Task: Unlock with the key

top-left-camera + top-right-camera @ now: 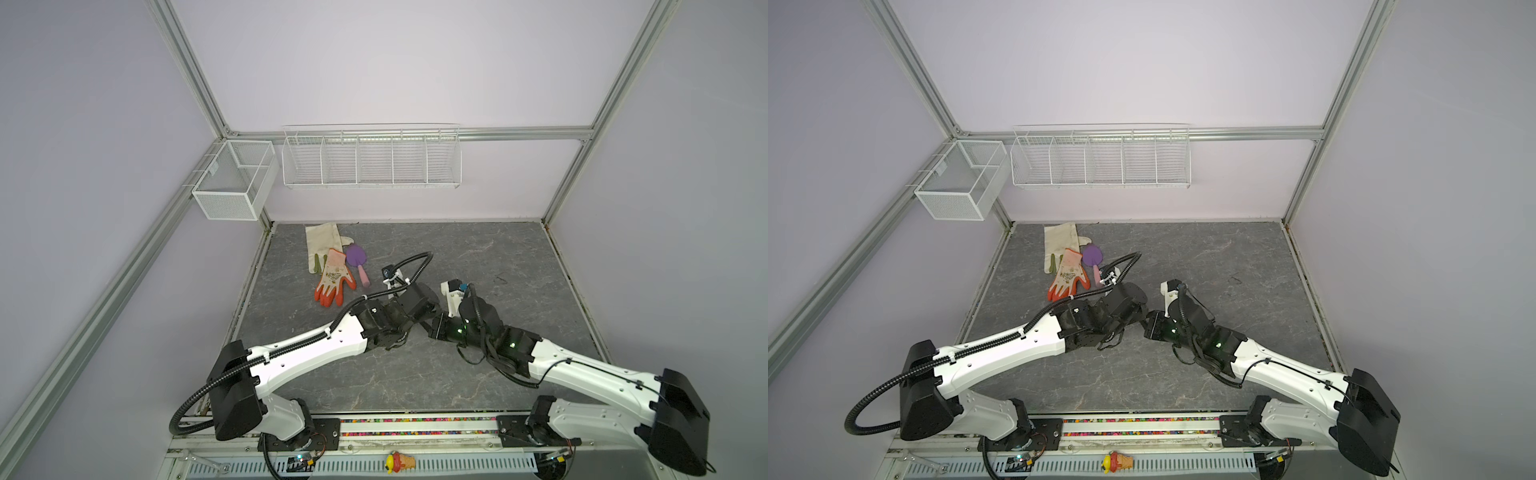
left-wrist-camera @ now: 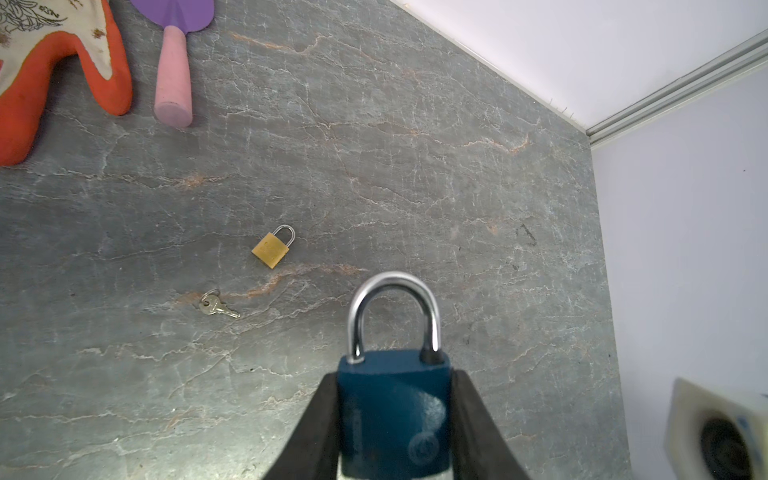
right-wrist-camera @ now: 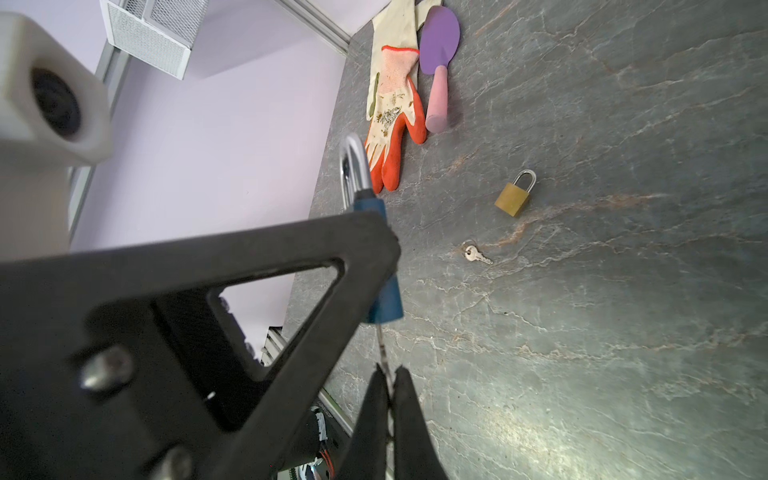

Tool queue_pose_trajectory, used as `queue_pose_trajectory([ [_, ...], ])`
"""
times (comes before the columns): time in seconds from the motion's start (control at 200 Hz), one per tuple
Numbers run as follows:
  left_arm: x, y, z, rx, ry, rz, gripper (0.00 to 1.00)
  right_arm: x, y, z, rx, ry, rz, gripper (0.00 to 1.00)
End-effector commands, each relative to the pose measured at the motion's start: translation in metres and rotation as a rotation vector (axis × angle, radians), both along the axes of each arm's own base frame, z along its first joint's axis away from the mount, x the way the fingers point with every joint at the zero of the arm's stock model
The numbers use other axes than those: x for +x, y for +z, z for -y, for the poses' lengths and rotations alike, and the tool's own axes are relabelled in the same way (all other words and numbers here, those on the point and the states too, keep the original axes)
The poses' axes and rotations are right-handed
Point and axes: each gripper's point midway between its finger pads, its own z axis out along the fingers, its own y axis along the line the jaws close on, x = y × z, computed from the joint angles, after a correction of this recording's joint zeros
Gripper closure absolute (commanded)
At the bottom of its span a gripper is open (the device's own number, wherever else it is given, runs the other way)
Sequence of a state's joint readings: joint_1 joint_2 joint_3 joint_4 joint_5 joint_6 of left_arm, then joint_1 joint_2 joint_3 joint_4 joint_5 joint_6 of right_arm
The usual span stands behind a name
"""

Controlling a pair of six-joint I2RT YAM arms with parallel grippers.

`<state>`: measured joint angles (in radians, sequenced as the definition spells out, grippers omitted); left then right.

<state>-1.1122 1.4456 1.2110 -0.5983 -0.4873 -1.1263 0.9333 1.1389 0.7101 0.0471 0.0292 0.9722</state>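
Key (image 3: 383, 349) in right tool (image 3: 388, 373), tip at blue padlock (image 2: 392, 415), in left tool (image 2: 393, 375)

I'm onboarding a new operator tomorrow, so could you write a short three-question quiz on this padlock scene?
1. Multiple choice: what does the left end effector grip? A) orange glove B) blue padlock C) purple trowel
2. True or false: the brass padlock and the loose key lie apart on the table.
3. Fill in: the right end effector is shut on a ____ that reaches the blue padlock's underside.
Key: 1 B. 2 True. 3 key.
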Motion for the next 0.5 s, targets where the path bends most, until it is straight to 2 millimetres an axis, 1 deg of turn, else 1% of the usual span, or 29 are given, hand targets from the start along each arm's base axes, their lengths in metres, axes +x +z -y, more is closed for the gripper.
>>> queue_pose_trajectory([
  [0.0,-0.019,-0.018,-0.007,0.054,-0.041,-0.097,1.00,0.023,0.036,-0.002,0.047,-0.069,0.128,0.94],
  [0.1,-0.022,-0.018,-0.005,0.022,-0.054,-0.095,1.00,0.022,0.038,-0.007,0.065,-0.047,0.144,0.94],
  [0.19,-0.021,-0.012,-0.001,0.004,-0.061,-0.085,1.00,0.021,0.034,-0.012,0.073,-0.030,0.133,0.94],
  [0.25,-0.020,-0.008,0.001,-0.018,-0.057,-0.083,1.00,0.020,0.035,-0.014,0.094,-0.018,0.141,0.94],
  [0.305,-0.018,-0.007,-0.001,-0.037,-0.035,-0.072,1.00,0.018,0.035,-0.013,0.115,-0.020,0.145,0.94],
  [0.41,-0.014,0.003,0.000,-0.103,-0.026,-0.039,1.00,0.015,0.037,-0.011,0.137,-0.016,0.160,0.94],
  [0.495,-0.013,0.010,-0.002,-0.117,-0.022,-0.026,1.00,0.015,0.035,-0.009,0.127,-0.016,0.165,0.94],
])
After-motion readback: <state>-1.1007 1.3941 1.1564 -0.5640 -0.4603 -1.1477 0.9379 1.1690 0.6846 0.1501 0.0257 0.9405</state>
